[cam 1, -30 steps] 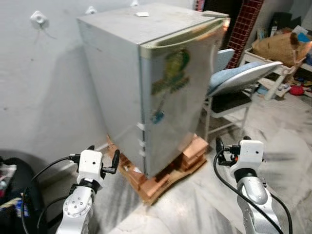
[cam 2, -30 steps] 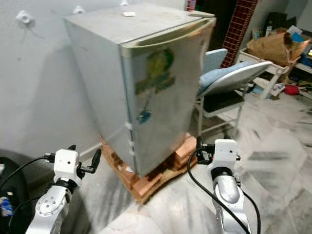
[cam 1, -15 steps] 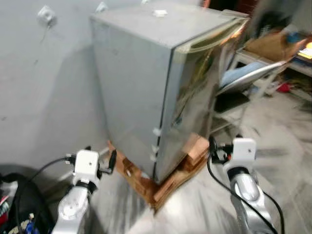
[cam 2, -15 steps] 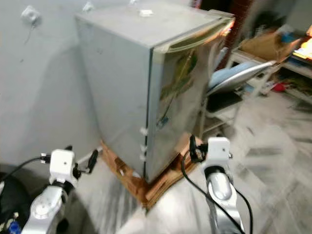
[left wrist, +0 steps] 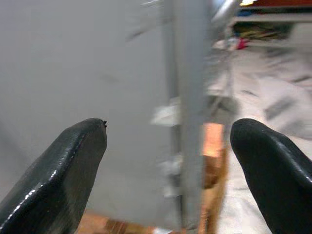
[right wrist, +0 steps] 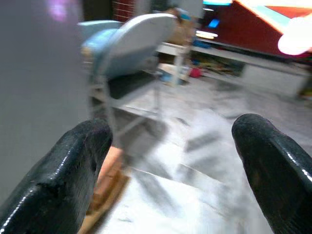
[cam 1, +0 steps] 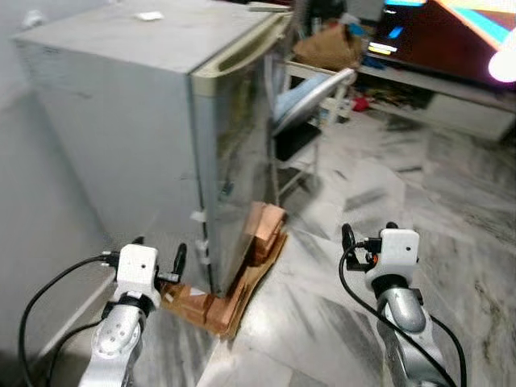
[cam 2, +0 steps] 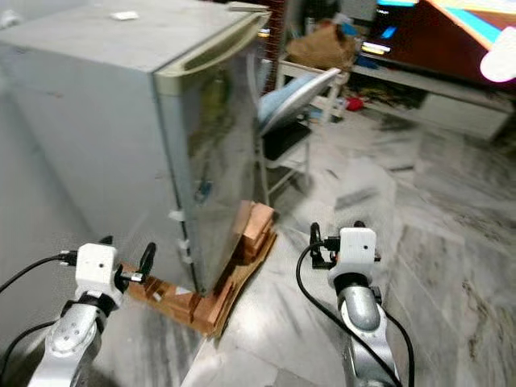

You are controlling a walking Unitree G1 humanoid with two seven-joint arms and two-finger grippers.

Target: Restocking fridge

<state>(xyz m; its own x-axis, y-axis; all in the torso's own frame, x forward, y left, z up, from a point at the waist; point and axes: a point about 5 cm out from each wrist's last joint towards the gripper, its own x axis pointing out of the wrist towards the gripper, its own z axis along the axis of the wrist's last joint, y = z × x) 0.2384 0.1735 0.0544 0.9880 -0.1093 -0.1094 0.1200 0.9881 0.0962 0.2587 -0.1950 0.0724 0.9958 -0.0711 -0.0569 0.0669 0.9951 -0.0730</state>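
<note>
The fridge (cam 1: 153,121), a small grey single-door unit, stands upright with its long axis vertical, ahead of the left gripper (cam 1: 157,260) and up and to the left of the right gripper (cam 1: 367,239). Its door is shut and faces toward the right side of the scene, toward a folding chair (cam 1: 306,97) that stands just beside that door; the grey side wall faces the robot. The fridge rests on a stack of bricks (cam 1: 242,258) with cardboard, which pokes out just in front of the left gripper. A small white scrap (cam 1: 148,15) lies on the fridge top. The left gripper is held low with its fingers (left wrist: 58,170) spread wide and nothing between them, aimed at the fridge's front corner edge. The right gripper hovers over the marble floor (cam 1: 403,185), well apart from the fridge, its fingers (right wrist: 63,180) likewise spread wide and bare, pointing toward the chair and the cluttered shelves (cam 1: 451,89) beyond it. The picture is somewhat blurred.
</note>
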